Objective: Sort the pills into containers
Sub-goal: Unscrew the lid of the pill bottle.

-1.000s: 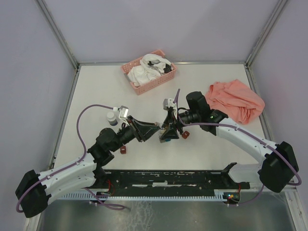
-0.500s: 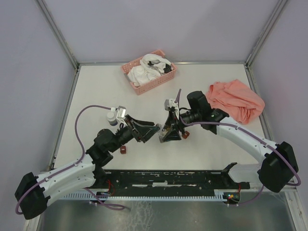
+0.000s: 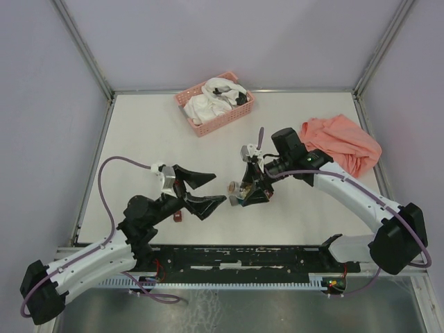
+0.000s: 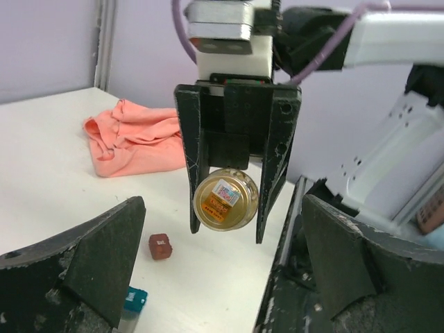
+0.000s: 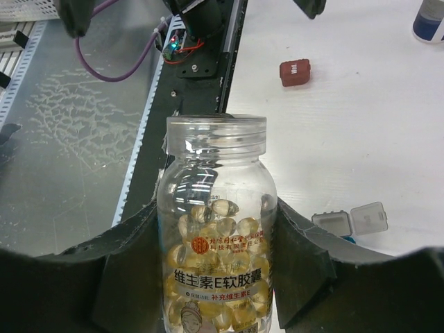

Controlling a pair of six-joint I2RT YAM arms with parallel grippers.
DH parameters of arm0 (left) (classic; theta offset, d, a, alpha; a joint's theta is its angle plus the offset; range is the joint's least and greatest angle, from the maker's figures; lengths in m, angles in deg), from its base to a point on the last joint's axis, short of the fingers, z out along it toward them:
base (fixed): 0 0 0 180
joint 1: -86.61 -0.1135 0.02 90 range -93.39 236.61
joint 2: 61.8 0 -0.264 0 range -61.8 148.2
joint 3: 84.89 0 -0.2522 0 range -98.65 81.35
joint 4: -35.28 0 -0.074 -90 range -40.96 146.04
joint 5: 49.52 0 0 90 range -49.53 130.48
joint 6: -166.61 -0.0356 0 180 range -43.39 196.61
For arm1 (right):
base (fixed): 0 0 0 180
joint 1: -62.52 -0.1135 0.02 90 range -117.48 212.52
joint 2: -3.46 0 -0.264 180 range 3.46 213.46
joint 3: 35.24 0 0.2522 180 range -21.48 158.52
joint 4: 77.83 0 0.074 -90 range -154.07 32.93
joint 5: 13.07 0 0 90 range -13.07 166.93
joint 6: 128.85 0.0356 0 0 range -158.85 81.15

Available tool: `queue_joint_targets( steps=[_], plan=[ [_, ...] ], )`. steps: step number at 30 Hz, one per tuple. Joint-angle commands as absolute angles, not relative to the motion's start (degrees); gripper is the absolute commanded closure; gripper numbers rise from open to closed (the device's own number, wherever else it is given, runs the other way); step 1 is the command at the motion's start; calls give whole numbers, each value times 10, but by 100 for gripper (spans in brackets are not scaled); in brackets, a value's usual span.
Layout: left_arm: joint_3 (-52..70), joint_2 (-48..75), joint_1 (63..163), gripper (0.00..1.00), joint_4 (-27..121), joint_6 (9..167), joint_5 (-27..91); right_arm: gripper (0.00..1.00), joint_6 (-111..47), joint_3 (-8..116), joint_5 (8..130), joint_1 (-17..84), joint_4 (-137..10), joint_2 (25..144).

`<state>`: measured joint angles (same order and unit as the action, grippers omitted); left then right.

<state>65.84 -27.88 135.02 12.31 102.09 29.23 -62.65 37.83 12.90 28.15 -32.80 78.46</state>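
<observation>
The clear jar (image 5: 216, 229) of yellowish pills (image 5: 215, 277) is clamped between the fingers of my right gripper (image 5: 216, 208), its clear cap pointing away and still on it. In the top view the jar (image 3: 238, 188) hangs just above the table's middle in the right gripper (image 3: 248, 189). My left gripper (image 3: 219, 187) stands wide open to the jar's left, holding nothing. Its wrist view shows the jar's round end (image 4: 225, 199) beyond the left gripper (image 4: 223, 215). Containers lie on the table: a dark red one (image 4: 159, 245), a teal one (image 4: 134, 298), another dark red one (image 5: 295, 71) and a grey one (image 5: 350, 220), lid open.
A pink basket (image 3: 215, 104) with white items stands at the back. An orange cloth (image 3: 340, 142) lies at the right. A small white-capped bottle (image 5: 428, 21) stands near the left arm. The black rail (image 3: 243, 257) runs along the near edge.
My left gripper has drawn back to the left, away from the jar's mouth, and opened wide. The right gripper has shifted slightly with the jar still in it.
</observation>
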Motion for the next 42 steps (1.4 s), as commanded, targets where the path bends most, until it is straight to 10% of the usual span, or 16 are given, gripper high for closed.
queue_joint_targets(
  steps=[1,14,30,42],
  plan=[
    [658,-245,1350,0,44,876,188,98,-687,397,116,284,-299,754],
    [624,-167,1350,3,42,694,81,98,-813,423,135,284,-186,767],
    [588,-63,1350,43,-21,789,70,98,-792,433,150,284,-184,784],
    [589,-51,1351,44,-28,808,65,98,-779,437,150,284,-188,790]
  ],
)
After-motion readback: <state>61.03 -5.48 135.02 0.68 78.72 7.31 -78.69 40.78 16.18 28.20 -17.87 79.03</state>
